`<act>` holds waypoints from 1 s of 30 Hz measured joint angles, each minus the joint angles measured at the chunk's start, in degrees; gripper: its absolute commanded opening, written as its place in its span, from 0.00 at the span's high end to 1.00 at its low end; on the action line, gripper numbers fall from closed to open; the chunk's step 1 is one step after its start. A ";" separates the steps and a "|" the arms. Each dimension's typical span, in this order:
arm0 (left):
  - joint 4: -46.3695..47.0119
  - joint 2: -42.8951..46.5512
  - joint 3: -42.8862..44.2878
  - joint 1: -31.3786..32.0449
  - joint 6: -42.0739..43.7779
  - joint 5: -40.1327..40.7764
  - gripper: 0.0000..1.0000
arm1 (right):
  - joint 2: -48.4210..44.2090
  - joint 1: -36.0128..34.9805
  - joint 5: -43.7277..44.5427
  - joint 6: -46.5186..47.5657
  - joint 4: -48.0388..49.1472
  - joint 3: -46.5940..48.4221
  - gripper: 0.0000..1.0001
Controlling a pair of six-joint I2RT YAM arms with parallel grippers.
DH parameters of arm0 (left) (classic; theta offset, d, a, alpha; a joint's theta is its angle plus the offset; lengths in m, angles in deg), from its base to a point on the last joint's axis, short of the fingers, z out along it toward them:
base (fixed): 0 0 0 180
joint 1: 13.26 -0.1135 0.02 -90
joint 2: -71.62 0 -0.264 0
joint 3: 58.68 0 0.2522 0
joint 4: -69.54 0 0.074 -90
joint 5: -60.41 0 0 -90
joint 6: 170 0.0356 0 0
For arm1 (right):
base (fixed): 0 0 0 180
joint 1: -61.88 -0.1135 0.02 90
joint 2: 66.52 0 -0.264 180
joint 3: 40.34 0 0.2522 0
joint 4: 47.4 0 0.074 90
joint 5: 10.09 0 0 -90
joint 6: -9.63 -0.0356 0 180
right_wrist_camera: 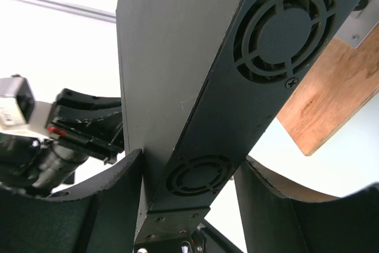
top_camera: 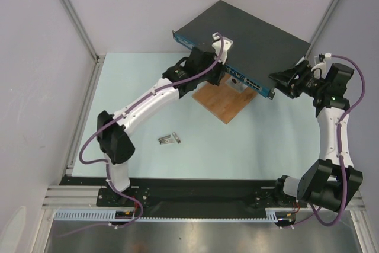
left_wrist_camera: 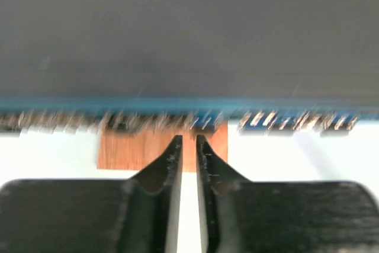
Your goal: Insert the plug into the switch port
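Observation:
The switch (top_camera: 254, 34) is a flat dark grey box with a blue front face (top_camera: 249, 79) lined with ports (left_wrist_camera: 284, 121). It lies tilted, its front resting over a wooden board (top_camera: 222, 103). My left gripper (top_camera: 221, 76) (left_wrist_camera: 189, 139) points at the port row, its tips just short of the face. Its jaws stand a narrow gap apart, and only board and table show between them. The plug is not in view. My right gripper (top_camera: 285, 81) (right_wrist_camera: 192, 157) straddles the switch's right end, one finger on the top plate and one under the vented side (right_wrist_camera: 260, 34), shut on it.
Two small greyish pieces (top_camera: 169, 139) lie on the pale table (top_camera: 266, 146) in front of the left arm. Enclosure walls and aluminium posts (top_camera: 71, 16) bound the back and sides. The left arm's wrist (right_wrist_camera: 83, 122) shows beyond the switch in the right wrist view.

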 measured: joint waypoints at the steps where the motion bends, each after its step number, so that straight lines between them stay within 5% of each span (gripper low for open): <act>1: 2.93 1.97 -3.85 -0.90 -0.17 -1.66 0.74 | 0.17 0.09 -0.22 0.37 -0.59 0.31 0.57; 6: 6.34 13.60 -19.15 -6.43 -0.09 -7.78 0.48 | 0.92 0.72 -1.46 1.77 -1.68 1.11 0.17; 9: 6.25 21.64 -25.92 -10.01 0.44 -11.17 0.35 | 1.33 0.70 -1.18 5.92 -1.49 1.77 0.06; 14: 3.30 33.20 -34.05 -17.42 4.50 -18.12 0.00 | 1.55 2.56 -1.31 11.52 -4.46 3.61 0.00; 25: -11.87 40.83 -51.49 -24.28 30.47 -18.86 0.00 | 2.36 13.51 9.62 27.80 -26.25 18.60 0.00; 30: -15.85 37.46 -55.12 -24.02 40.79 -18.53 0.11 | -0.39 14.60 12.98 39.52 -30.45 19.56 0.00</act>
